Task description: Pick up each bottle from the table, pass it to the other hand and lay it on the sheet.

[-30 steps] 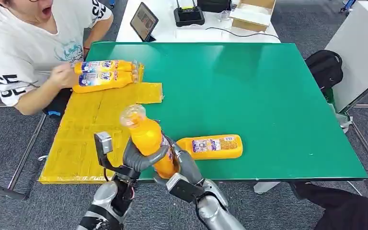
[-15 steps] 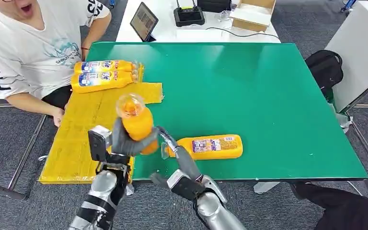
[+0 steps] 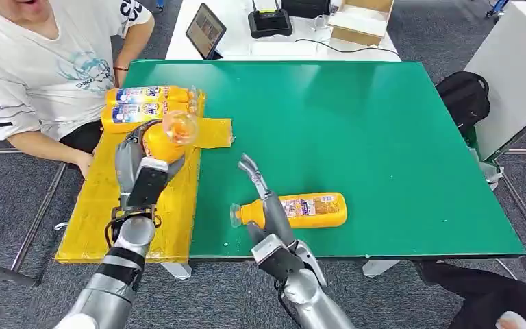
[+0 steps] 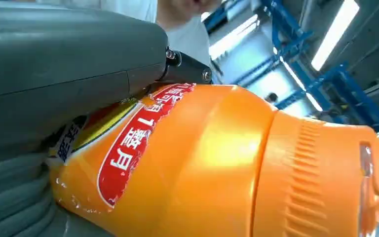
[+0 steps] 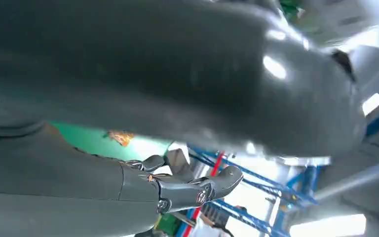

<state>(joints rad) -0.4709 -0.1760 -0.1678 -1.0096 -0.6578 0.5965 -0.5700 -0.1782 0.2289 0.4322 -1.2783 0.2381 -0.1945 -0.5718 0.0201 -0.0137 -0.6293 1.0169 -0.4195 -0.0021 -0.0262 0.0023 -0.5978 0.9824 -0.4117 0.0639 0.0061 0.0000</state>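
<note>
My left hand (image 3: 137, 161) grips an orange bottle (image 3: 166, 137) and holds it over the yellow sheet (image 3: 109, 205), its clear cap end pointing up and a little to the right. Up close in the left wrist view the orange bottle (image 4: 217, 163) with its red label lies in my left hand (image 4: 54, 98). My right hand (image 3: 264, 199) is open near the table's front edge, fingers stretched upward and empty; the right wrist view shows its fingers (image 5: 187, 187) apart. Just behind it another orange bottle (image 3: 301, 209) lies on its side on the green table (image 3: 383, 137). Two more bottles (image 3: 147, 106) lie on the sheet's far end.
A person in a white T-shirt (image 3: 34, 68) sits at the table's far left, a hand (image 3: 82, 164) by the sheet's edge. A white table behind holds a tablet (image 3: 205, 31), a black device (image 3: 269, 20) and a cardboard box (image 3: 359, 20). A black bag (image 3: 464, 96) sits on the floor at right.
The bottle left my right hand and went leftward and away in my left hand, now over the sheet. My right hand rose, fingers pointing up. The person drew back from the sheet's bottles.
</note>
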